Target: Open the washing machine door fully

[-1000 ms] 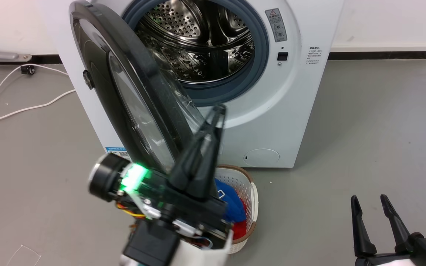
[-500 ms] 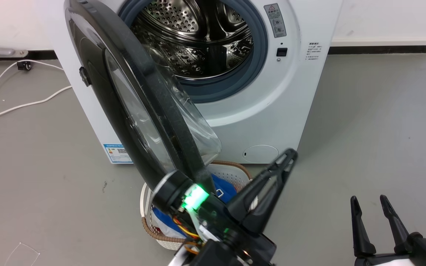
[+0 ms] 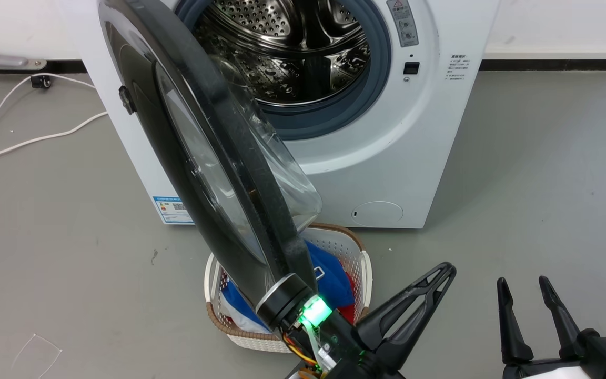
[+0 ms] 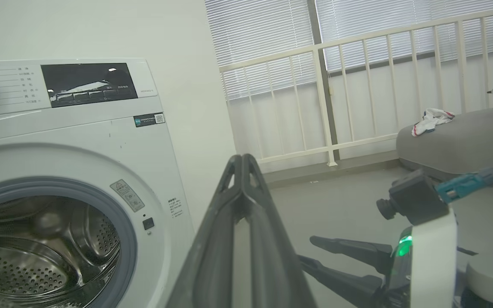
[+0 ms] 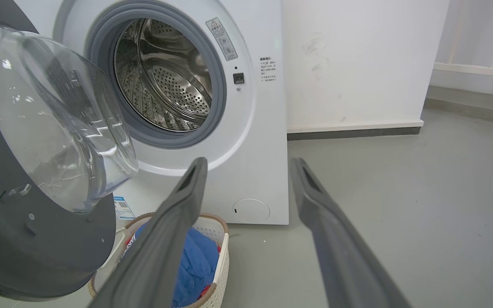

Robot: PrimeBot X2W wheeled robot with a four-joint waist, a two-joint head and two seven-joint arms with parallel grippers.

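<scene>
one washing machine door (image 3: 203,173), perhaps half-open

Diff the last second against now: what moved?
The left pincer, shut and empty, swung away from the inner side of the door, down and to the right in the head view, and now sits clear of it. Nothing was taken or released. The door holds about the same part-open angle; the right pincer is open and parked as before; the basket is in place.

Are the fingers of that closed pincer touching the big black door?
Apart. The head view shows the left pincer pointing away from the washing machine door, with grey floor plainly visible between its fingers and the door's rim.
</scene>
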